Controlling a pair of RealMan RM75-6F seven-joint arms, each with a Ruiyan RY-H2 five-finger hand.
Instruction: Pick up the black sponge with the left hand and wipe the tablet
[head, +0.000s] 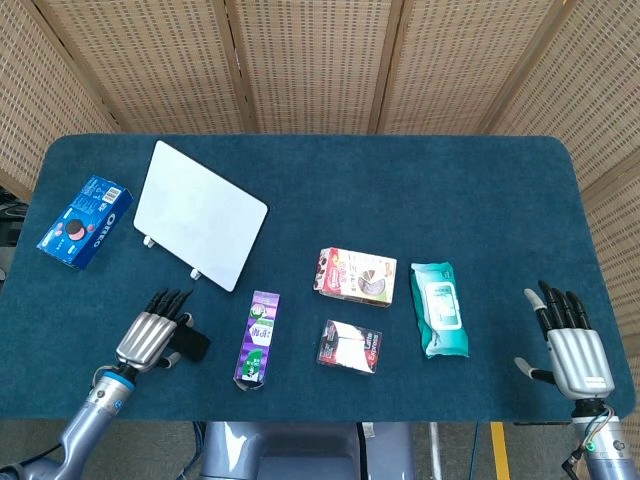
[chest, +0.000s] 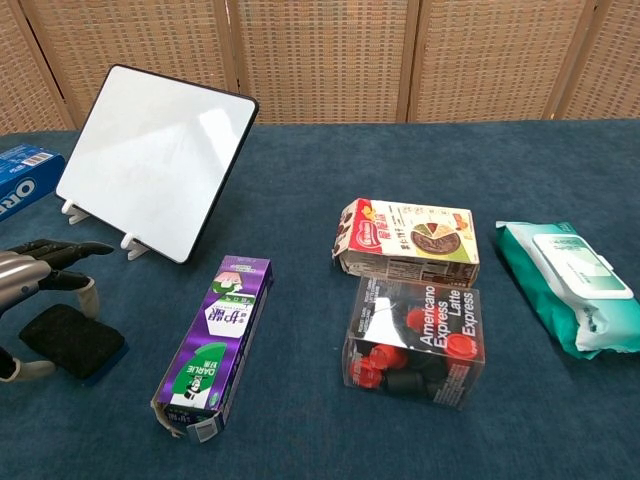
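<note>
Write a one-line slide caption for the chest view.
Left hand down at the black sponge, tablet propped on its stand behind, boxed goods alongside.

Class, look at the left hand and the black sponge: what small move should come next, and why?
Probably close the left hand's fingers on the black sponge: the hand is down at it with fingers apart, and the sponge lies flat on the table.

oreo box (head: 85, 221), toothpaste box (head: 257, 338), wipes pack (head: 438, 308).
</note>
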